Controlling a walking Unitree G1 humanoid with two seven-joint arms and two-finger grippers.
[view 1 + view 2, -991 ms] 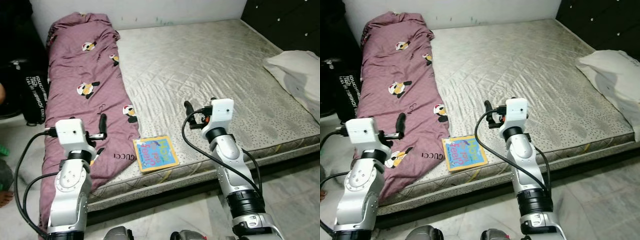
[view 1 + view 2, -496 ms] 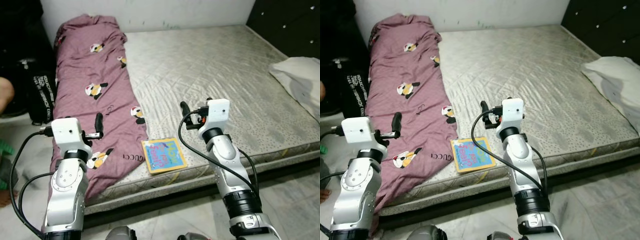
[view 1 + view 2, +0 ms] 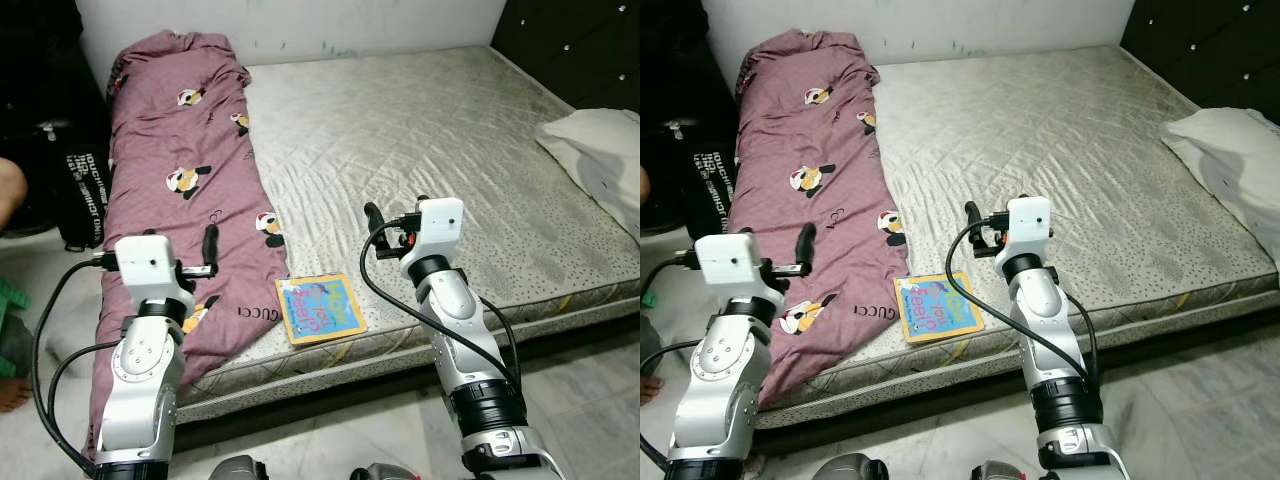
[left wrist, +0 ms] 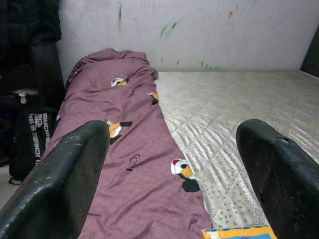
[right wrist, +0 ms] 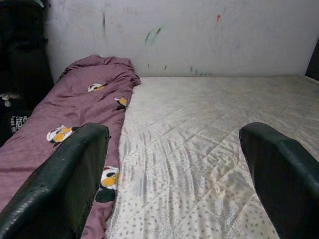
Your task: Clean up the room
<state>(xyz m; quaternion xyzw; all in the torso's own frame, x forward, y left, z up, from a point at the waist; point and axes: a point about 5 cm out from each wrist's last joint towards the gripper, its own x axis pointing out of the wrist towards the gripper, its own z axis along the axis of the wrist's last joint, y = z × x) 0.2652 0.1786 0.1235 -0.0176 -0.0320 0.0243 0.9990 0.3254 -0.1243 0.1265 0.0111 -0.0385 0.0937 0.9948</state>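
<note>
Both arms are reaching forward over the near edge of the bed (image 3: pixel 420 130), bare quilted mattress.

Left hand (image 3: pixel 209 243) is hovering above the maroon blanket (image 3: pixel 190 160), fingers (image 4: pixel 65 174) spread wide, holding nothing. Right hand (image 3: pixel 374 218) is hovering over bare mattress just right of the blanket's edge, fingers (image 5: pixel 70 169) also wide apart, empty.

Blanket is lying in a long rumpled strip along the left side of the bed, running from the far wall down to the near edge and draping over it. Penguin print (image 3: pixel 186 181) and lettering are showing on it.

A small book (image 3: pixel 320 307) with a blue and yellow cover is lying flat on the mattress at the near edge, touching or just beside the blanket's right border, between the two arms and lower than both hands. Its corner is showing in the left wrist view (image 4: pixel 239 232).

White pillow (image 3: pixel 595 140) is sitting at the far right of the bed, well apart from both hands. Dark headboard (image 3: pixel 580 40) is standing behind it.

Black bag (image 3: pixel 75 195) with white lettering is resting on the floor left of the bed. Part of a person (image 3: pixel 10 190) is showing at the left edge, beside the bag. White wall (image 4: pixel 199 35) at the far side is carrying coloured scribbles.
</note>
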